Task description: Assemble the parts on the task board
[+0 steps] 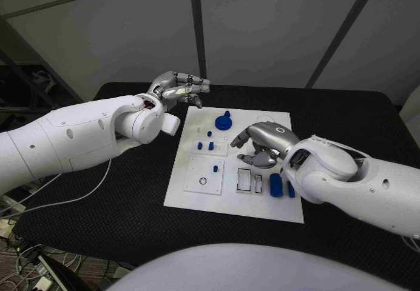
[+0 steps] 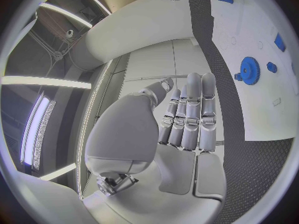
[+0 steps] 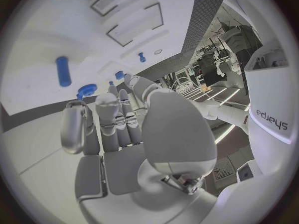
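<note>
With both hands empty, the left hand (image 1: 178,86) loosely open beyond the task board (image 1: 203,200) and the right hand (image 1: 261,144) curled above it, picking looks next: reach the blue gear (image 1: 224,123) just beyond the right hand.

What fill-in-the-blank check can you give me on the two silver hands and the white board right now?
1. The blue gear lies on the white task board nearer the ___ hand.
2. The right hand hovers over the ___.
3. The left hand holds ___.

Missing words: left; task board; nothing
</note>
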{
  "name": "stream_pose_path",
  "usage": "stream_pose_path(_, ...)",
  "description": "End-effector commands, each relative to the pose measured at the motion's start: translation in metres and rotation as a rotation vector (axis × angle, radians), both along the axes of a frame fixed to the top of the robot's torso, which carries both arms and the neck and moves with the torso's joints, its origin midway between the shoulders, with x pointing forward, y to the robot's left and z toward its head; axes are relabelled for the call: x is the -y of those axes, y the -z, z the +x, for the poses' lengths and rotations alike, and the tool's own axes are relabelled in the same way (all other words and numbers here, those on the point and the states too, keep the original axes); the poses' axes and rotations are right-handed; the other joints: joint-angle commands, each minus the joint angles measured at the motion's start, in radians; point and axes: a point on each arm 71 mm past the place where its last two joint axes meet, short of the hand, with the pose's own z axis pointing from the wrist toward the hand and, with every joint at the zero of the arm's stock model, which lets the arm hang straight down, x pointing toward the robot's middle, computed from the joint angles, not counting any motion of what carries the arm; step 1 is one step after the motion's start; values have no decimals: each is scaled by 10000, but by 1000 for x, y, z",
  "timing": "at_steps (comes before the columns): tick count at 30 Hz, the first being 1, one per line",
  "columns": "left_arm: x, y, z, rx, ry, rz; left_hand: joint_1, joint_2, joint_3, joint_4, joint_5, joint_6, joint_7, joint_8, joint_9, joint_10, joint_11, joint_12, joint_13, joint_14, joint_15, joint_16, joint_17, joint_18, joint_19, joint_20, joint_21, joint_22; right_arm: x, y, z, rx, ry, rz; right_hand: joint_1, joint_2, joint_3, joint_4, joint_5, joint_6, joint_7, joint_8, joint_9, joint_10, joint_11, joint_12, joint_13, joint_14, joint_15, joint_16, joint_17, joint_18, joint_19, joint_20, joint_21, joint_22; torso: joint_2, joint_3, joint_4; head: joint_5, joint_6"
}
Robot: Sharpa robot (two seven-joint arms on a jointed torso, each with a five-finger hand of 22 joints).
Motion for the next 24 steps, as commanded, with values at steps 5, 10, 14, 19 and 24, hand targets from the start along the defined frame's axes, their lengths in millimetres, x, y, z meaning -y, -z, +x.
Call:
stream_pose_path(5,0,1,0,-15,82,-53,12,40,-72,0,-28,-49,40,8,-5,-38,0,39,-13,-37,11,-33,-9,-108,-41,19,-67,-13,38,-12,19,-276,926,-336,-85,-210,-282,65,-14,14,-82,-16,-2,-222,-49,107,-26,-47,-11,-141,-152,115,-139,-16,-167,258,1,-13,-11,-278,147)
stream_pose_path(10,0,1,0,-27,80,-50,12,40,-72,0,-28,-49,40,8,-5,-38,0,39,-13,-37,11,-33,-9,-108,-41,19,-67,-13,58,-11,27,-415,1288,-907,-21,-250,-450,109,2,24,-131,-22,-3,-363,-33,158,-34,-75,6,-251,-301,149,-246,-17,-293,116,9,-12,-1,-380,217)
stream_pose_path(14,0,2,-1,-31,88,-53,12,40,-72,0,-28,-49,40,8,-5,-38,0,39,-13,-37,11,-33,-9,-108,-41,19,-67,-13,64,-9,30,-489,1414,-1257,21,-250,-522,131,5,25,-182,-25,-4,-412,-27,194,-34,-77,15,-280,-347,153,-256,-19,-315,97,8,-17,23,-428,263)
stream_pose_path(19,-1,2,-1,-32,80,-51,12,40,-72,0,-28,-49,40,8,-5,-38,0,39,-13,-37,11,-33,-9,-108,-41,19,-67,-13,66,-6,33,-643,1453,-1605,59,-232,-557,146,7,37,-217,-20,-3,-445,-23,218,-35,-78,18,-295,-375,157,-268,-19,-335,77,18,-20,14,-426,276)
stream_pose_path(24,-1,2,-1,-28,86,-54,12,40,-72,0,-28,-49,40,8,-5,-38,0,39,-13,-37,11,-33,-9,-108,-41,19,-67,-13,62,-3,35,-756,1344,-1751,107,-200,-591,169,11,9,-260,-37,-10,-428,-29,283,-27,-73,12,-307,-403,156,-260,-18,-342,75,16,-22,16,-415,268)
